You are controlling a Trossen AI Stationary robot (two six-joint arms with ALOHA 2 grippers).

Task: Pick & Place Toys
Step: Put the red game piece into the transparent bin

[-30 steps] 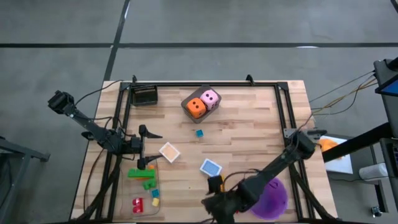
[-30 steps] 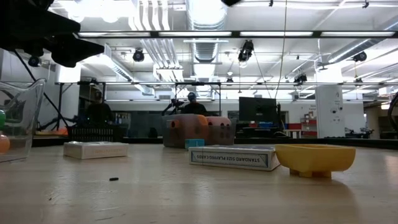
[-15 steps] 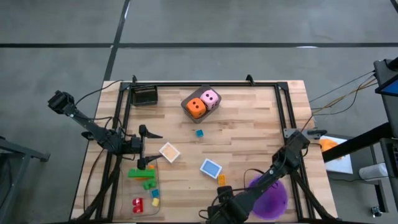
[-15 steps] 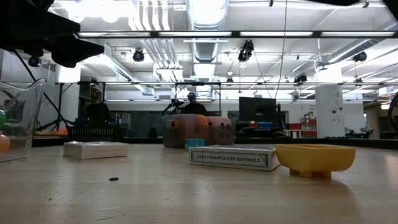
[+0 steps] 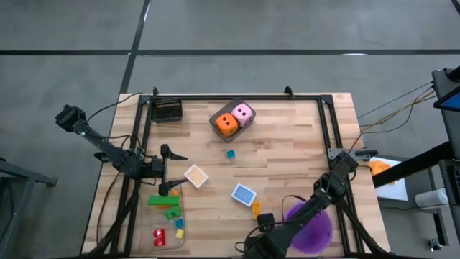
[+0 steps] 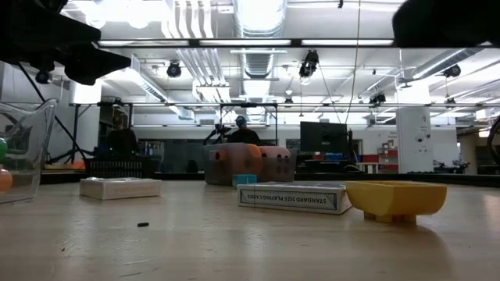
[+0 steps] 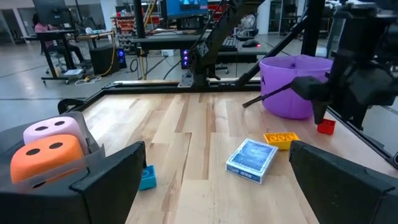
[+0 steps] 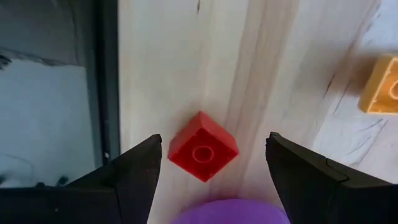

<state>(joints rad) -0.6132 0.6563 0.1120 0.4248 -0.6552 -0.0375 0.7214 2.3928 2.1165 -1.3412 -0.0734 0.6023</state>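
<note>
Near the bottom edge of the bench (image 5: 287, 144), the right pincer (image 8: 211, 180) hung open over a red brick (image 8: 203, 154); closing off-centre could flick it off the edge.

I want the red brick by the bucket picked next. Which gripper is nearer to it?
Right. The right gripper hangs open directly over the red brick, beside the purple bucket. The left gripper is open across the table, near the clear tray.
</note>
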